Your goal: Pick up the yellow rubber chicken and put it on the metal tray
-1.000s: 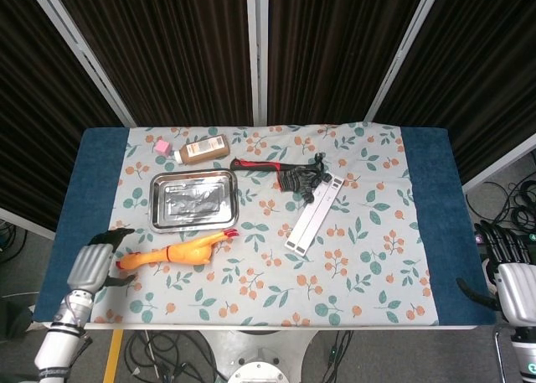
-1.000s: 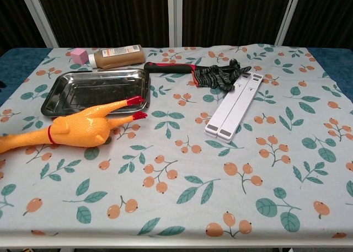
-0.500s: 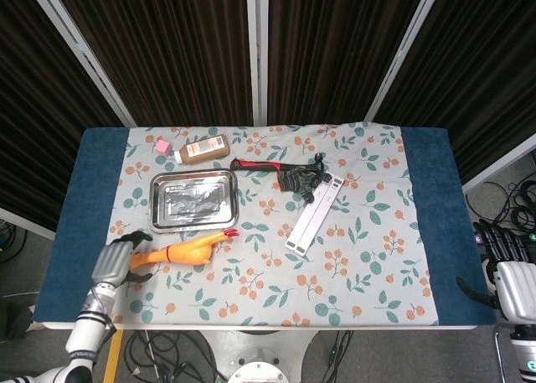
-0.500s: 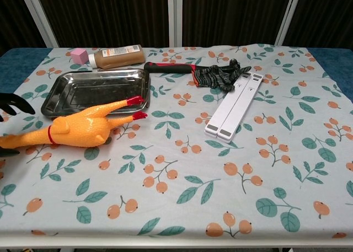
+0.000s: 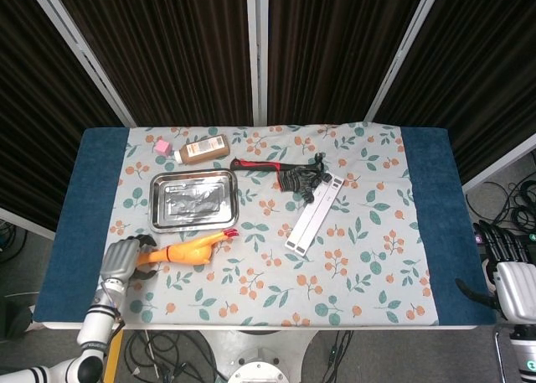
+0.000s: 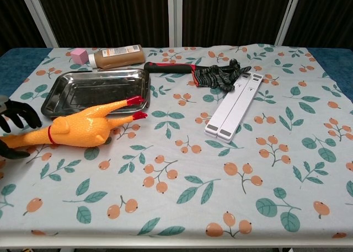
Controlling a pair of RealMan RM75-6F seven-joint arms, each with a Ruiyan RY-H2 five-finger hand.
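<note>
1. From the head view I take the metal tray (image 5: pixel 193 200) as my landmark on the floral tablecloth (image 5: pixel 360 266). The yellow rubber chicken (image 5: pixel 186 251) lies just in front of the tray's near edge, on the cloth and not in the tray, its red feet toward the tray's near right corner and its head end pointing left.
2. In the same view my left hand (image 5: pixel 122 259) sits at the chicken's head end, in front of and left of the tray. Its dark fingers (image 5: pixel 146 242) arch apart over and around the neck; I see no closed grip.
3. Only the head view shows my right hand (image 5: pixel 507 270). It hangs off the table's right edge, far right of the tray, with the fingers spread and nothing in them.
4. Behind the tray I see a brown bottle (image 5: pixel 203 149) on its side and a small pink block (image 5: pixel 162 147). To the right of the tray lie a red-handled tool (image 5: pixel 256 165), a dark glove (image 5: pixel 303 178) and a white folded stand (image 5: pixel 315 213).
5. The chest view brings the tray (image 6: pixel 58 95) close and shows it holding nothing. The chicken (image 6: pixel 83 129) lies flat just in front of it, red feet raised by its near right corner.
6. Here my left hand (image 6: pixel 14 128) is cut by the frame's left edge. Several fingertips arch above the neck and another dark tip lies below it, so the hand brackets the neck, spread.
</note>
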